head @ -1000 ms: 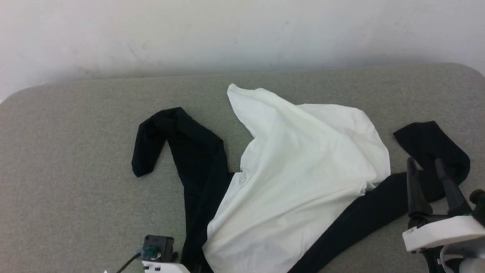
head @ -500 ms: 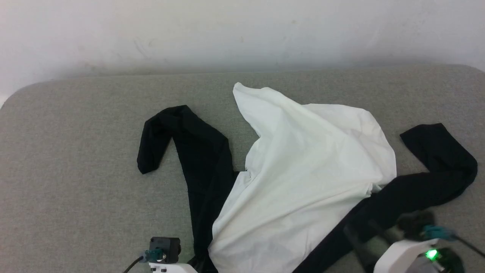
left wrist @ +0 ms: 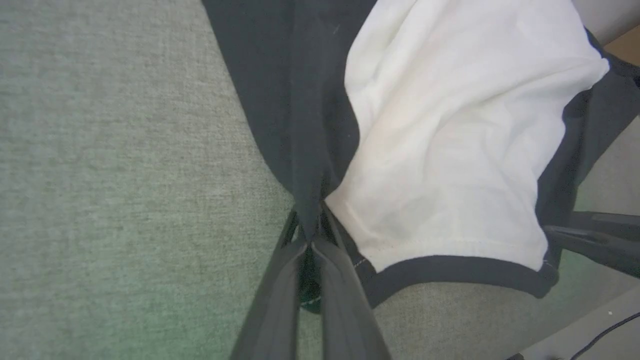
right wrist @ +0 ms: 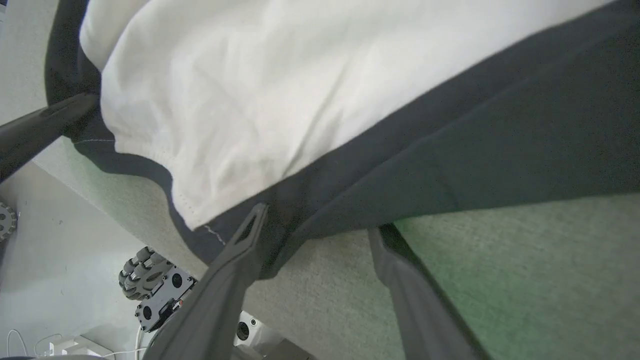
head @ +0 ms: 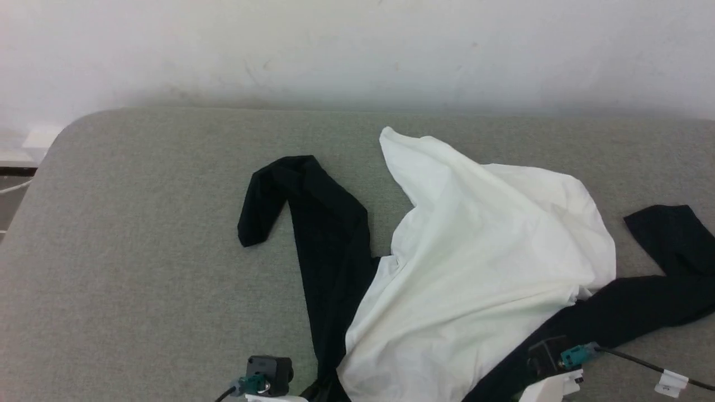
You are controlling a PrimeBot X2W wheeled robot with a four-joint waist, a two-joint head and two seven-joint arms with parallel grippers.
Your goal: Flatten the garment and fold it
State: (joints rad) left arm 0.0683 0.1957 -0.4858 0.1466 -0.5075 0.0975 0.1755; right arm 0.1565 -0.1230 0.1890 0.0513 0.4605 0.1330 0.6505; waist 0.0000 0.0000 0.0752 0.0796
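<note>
You are looking at one garment (head: 480, 268) lying crumpled on the grey pad (head: 139, 251), and two grippers. At its near-left edge the left gripper (left wrist: 310, 222) is pinching black fabric. At its near-right edge the right gripper (right wrist: 319, 219) is gaping wide, straddling the black sleeve.

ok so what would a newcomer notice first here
The garment, white body crumpled with black sleeves sprawling to both sides, lies on the grey surface. At its near edge the left gripper is shut on black fabric by the neckline, and the right gripper stands open at the neckline's other end.
</note>
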